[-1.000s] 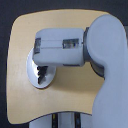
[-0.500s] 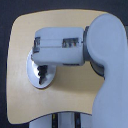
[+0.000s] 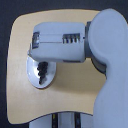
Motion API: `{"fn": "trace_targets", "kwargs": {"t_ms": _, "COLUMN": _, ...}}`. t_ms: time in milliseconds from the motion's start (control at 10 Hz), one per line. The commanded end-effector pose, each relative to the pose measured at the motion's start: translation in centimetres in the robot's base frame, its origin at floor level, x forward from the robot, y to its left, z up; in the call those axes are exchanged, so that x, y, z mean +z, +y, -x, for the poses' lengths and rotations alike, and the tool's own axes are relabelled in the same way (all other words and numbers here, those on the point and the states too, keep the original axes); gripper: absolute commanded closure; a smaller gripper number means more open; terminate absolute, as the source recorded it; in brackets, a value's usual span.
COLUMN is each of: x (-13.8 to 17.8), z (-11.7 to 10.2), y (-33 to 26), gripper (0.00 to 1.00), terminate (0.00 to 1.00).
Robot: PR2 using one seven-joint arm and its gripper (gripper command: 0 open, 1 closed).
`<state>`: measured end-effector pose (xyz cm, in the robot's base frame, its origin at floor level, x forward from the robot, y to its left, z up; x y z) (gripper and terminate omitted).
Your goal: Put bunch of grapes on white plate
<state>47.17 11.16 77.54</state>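
Note:
The white plate [image 3: 34,79] lies on the tan table toward the exterior view's left, and only its lower part shows. A dark elongated cluster, the bunch of grapes [image 3: 42,72], sits over the plate's middle. My gripper [image 3: 42,63] is rising over it, under the big grey arm housing [image 3: 60,42]. That housing hides the fingers and the plate's upper half. I cannot make out whether the jaws hold the grapes or stand apart from them.
The round-cornered wooden table [image 3: 20,40] fills the view. The thick grey upper arm [image 3: 110,65] covers the exterior view's right side. A light grey base with dark slots shows below the table's near edge [image 3: 65,121].

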Motion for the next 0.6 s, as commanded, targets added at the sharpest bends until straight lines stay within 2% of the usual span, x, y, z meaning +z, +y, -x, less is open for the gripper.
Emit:
{"fn": "trace_targets", "kwargs": {"t_ms": 0, "x": 8.8, "z": -0.8, "y": 0.2, "gripper": 0.0, "terminate": 0.0}}
{"fn": "trace_targets", "kwargs": {"t_ms": 300, "x": 13.1, "z": -2.0, "y": 1.5, "gripper": 0.0, "terminate": 0.0}}
{"fn": "trace_targets", "kwargs": {"t_ms": 500, "x": 14.7, "z": -2.6, "y": 1.1, "gripper": 0.0, "terminate": 0.0}}
